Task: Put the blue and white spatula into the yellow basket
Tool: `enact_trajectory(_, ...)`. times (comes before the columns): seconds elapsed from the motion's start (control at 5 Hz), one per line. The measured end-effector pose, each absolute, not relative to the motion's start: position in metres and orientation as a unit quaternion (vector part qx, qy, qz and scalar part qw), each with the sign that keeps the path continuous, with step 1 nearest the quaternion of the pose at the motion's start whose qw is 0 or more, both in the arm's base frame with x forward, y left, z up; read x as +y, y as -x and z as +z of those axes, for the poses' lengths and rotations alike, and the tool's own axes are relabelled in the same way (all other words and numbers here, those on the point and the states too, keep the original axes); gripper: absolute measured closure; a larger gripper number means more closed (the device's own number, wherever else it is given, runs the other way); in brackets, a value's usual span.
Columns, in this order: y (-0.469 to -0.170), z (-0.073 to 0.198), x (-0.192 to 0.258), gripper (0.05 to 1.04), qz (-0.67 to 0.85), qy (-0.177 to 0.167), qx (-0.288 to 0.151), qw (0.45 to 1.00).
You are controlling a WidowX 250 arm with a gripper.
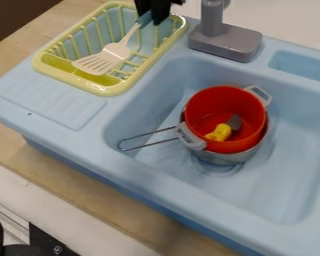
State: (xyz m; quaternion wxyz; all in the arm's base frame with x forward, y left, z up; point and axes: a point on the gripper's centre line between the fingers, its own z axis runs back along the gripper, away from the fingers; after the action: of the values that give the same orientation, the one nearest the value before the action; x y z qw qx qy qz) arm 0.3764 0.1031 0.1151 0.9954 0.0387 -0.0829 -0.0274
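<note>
One spatula [114, 49] inside basket rim [110, 91]

The blue and white spatula [114, 51] slants in the slatted yellow basket [108, 91].

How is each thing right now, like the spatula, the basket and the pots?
Spatula: slanted, in the basket
Basket: upright, spatula inside
Red pot: in the metal pot, yellow toy inside
Metal pot: in the sink, under the red pot
Tap: upright
Pincer: at the basket's far end
</note>
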Motion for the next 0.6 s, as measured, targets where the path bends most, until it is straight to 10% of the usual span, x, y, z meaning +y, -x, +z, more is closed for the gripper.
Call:
enact_trajectory(0.4, -0.359, 0.111, 0.096, 0.128, -0.049, -0.057, -0.030, 0.997)
enact_trajectory(0.6, -0.348, 0.122, 0.088, 0.087, -0.068, -0.064, -0.049, 0.994)
